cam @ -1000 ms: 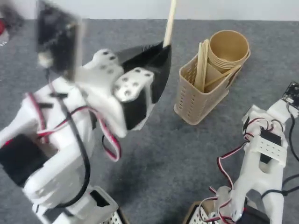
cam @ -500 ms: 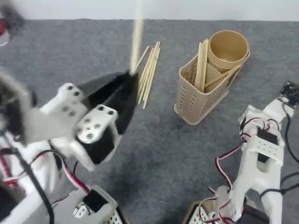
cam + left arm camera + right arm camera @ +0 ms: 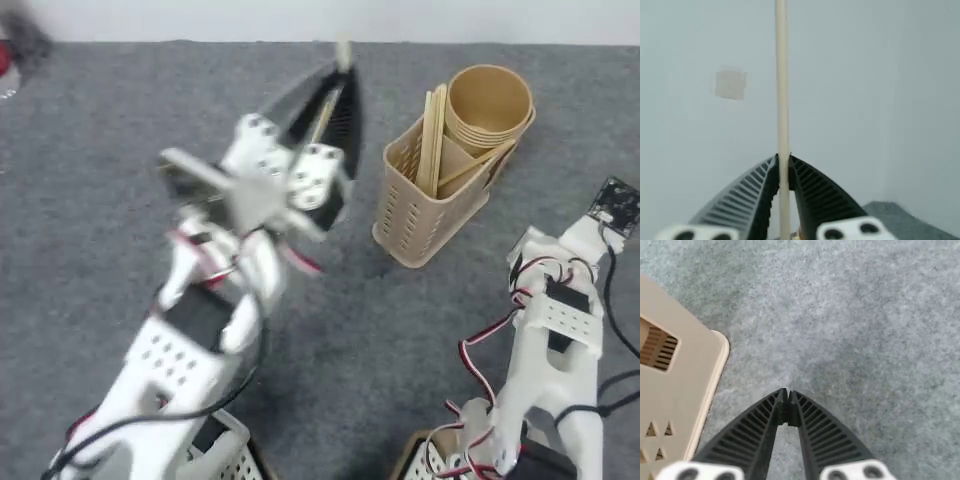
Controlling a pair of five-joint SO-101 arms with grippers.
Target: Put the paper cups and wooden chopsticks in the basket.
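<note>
The left tool [image 3: 338, 85] was clamped on one pale round wooden chopstick [image 3: 343, 52]. In the left wrist view the stick was pinched right at the fingertips and stood straight out past them against the pale wall. Over the last second that arm swung away from the tan slotted plastic basket [image 3: 410, 215], then came back. It ended just beside the basket, stick tip near the far edge of the grey carpet-like surface [image 3: 400, 330], not yet over the opening. Mid-swing a loose bundle of wooden chopsticks showed lying on the surface beside the basket. The arm covered that spot again, so I couldn't confirm the bundle. The basket didn't shift: the stack of tan paper cups [image 3: 490, 95] sat in the end farther from the left arm, and several upright wooden sticks [image 3: 433, 140] stood in the nearer end. The right tool [image 3: 787, 405] was shut on nothing, pointed down at bare surface, with only a slight shift across the frames. Read: cups look done and the task is down to chopsticks, one in transit and probably more on the surface. The back-and-forth looked like a re-aim, not progress. With the grip at the very tips, the stick could pivot or slip on release.
</note>
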